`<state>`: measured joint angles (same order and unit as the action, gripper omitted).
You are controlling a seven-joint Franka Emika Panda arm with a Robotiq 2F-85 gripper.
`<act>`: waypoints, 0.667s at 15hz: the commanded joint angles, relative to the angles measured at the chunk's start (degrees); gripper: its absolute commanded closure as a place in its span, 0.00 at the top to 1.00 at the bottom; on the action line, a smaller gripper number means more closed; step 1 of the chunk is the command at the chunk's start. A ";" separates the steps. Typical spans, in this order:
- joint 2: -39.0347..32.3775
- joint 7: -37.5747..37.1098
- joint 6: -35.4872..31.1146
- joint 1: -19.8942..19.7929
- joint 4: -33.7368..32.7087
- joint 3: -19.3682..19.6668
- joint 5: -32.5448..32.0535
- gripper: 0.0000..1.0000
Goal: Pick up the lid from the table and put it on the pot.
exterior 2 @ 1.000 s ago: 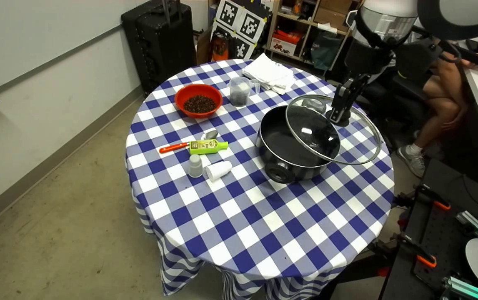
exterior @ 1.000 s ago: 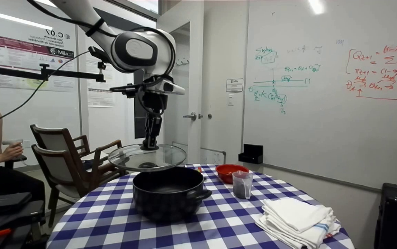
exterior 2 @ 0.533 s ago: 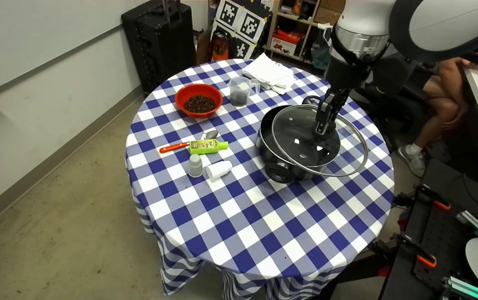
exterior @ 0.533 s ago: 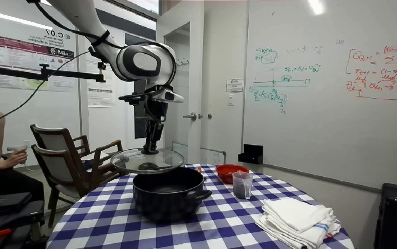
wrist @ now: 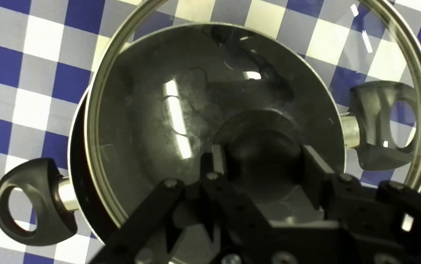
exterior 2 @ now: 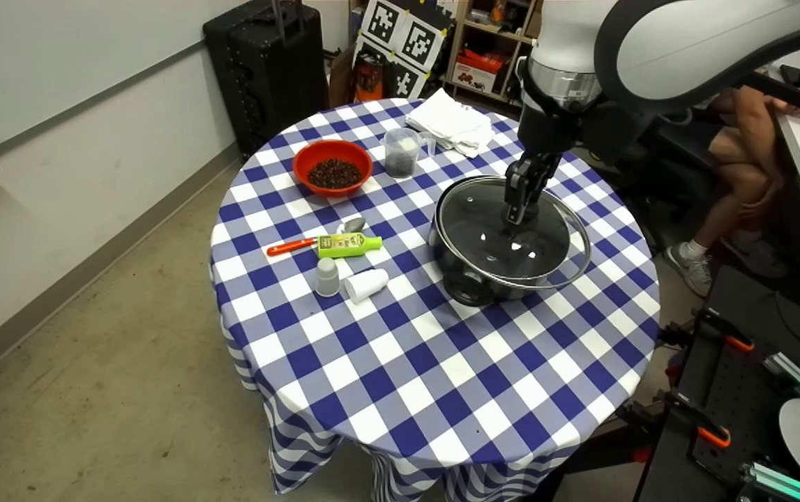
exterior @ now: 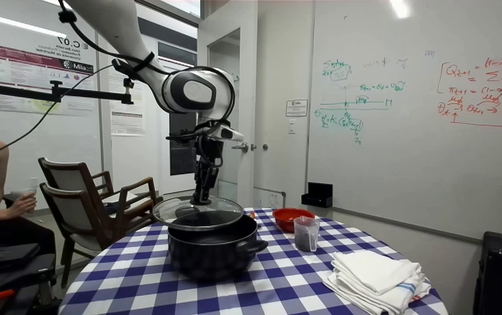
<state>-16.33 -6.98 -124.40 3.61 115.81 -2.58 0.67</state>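
Observation:
The lid is clear glass with a black knob. My gripper is shut on the knob, fingers on either side of it, as the wrist view shows. The lid hangs slightly tilted just over the black pot. It covers most of the opening but sits off-centre. In an exterior view the lid reaches past the right side of the pot. In the wrist view a strip of the pot's inside shows left of the lid. I cannot tell whether rims touch. The pot stands on the checked table.
A red bowl of dark beans, a clear measuring cup and folded white cloths stand beyond the pot. A green bottle, an orange-handled spoon, a grey shaker and a white cup lie beside it.
My gripper has carried the lid down and across, so it overlaps the pot much more. In the exterior views it moved right in one and left in another. The pot has not moved.

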 commanded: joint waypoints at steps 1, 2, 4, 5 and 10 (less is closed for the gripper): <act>-2.34 -1.37 0.03 0.38 -3.45 1.05 -1.85 0.25; -2.80 -1.47 -0.08 0.41 -3.81 1.31 -2.18 0.25; -3.64 -1.73 -0.26 0.42 -4.55 1.82 -2.89 0.25; -4.01 -1.75 -0.43 0.41 -4.82 2.00 -3.06 0.25; -5.10 -2.61 -1.15 0.55 -6.17 2.77 -4.07 0.25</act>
<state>-20.96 -7.66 -125.84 3.59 111.80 -0.40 -1.99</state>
